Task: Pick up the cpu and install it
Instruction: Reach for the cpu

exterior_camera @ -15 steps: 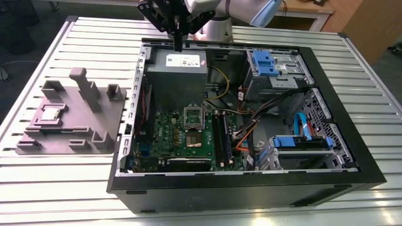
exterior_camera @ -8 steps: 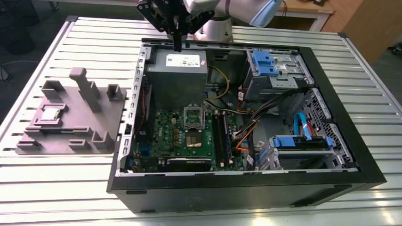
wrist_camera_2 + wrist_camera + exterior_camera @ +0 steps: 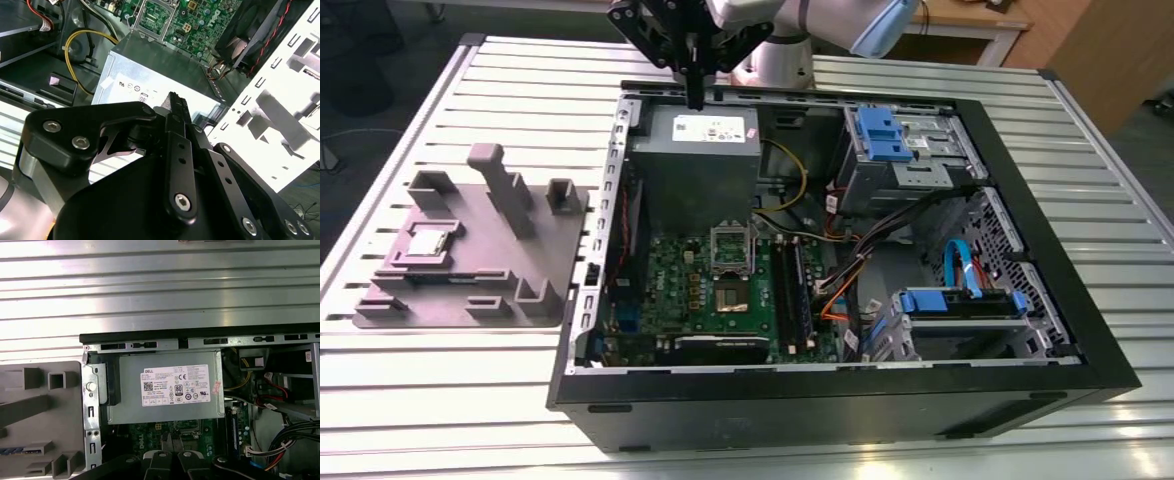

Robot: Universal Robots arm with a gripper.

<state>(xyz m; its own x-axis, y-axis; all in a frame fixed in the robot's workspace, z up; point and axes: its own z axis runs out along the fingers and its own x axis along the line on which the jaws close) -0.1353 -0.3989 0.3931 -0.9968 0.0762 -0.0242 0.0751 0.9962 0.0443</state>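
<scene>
On the table (image 3: 454, 385), the cpu (image 3: 430, 243) lies flat, metal up, on a grey fixture (image 3: 470, 282); the hand (image 3: 695, 98) hangs closed.

The gripper (image 3: 695, 98) hangs above the power supply (image 3: 698, 150) at the far end of the open computer case (image 3: 854, 400). Its fingers (image 3: 695, 82) appear pressed together. The cpu (image 3: 430, 243) lies in the grey fixture (image 3: 540, 245) on the worktop (image 3: 454, 400), at the exterior view's left, well apart from the gripper.
</scene>
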